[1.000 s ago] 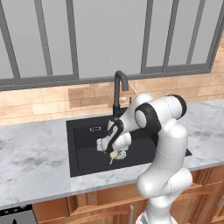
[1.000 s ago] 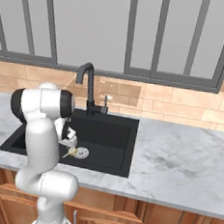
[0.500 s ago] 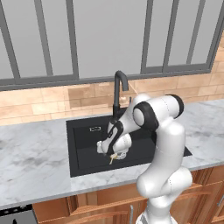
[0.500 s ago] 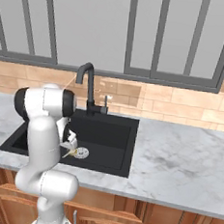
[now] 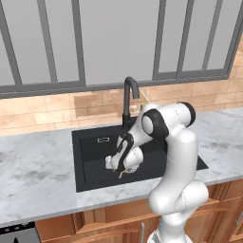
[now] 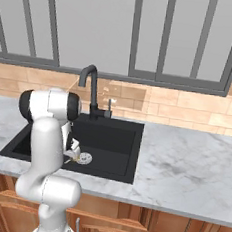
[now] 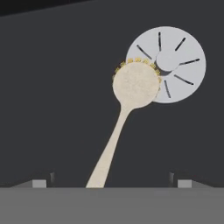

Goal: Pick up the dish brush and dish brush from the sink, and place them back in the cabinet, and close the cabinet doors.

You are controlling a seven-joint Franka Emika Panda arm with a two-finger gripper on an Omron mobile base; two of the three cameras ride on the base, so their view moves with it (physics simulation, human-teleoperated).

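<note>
A tan dish brush [image 7: 134,85] lies on the floor of the black sink [image 5: 92,142]. Its round head overlaps the silver drain [image 7: 179,65], and its handle runs back toward my hand. My gripper [image 7: 111,183] hangs low in the basin right over the handle's end. It is open, with its fingertips [image 7: 39,183] wide apart on either side and nothing gripped between them. From the left base view the gripper [image 5: 118,168] sits just above a tan sliver of the brush [image 5: 122,174]. From the right base view the gripper [image 6: 73,151] hovers beside the drain [image 6: 83,158]. The cabinet and its doors are in view.
A tall black curved faucet [image 5: 128,97] stands at the sink's back rim, close behind my arm. Grey marble counter [image 6: 183,169] runs on both sides of the sink [image 6: 115,143]. Grey-framed panes [image 5: 118,42] fill the wall above. Wooden drawer fronts [image 6: 142,231] lie below.
My hand has edged slightly lower into the basin. The brush has not moved and the jaws have stayed wide.
</note>
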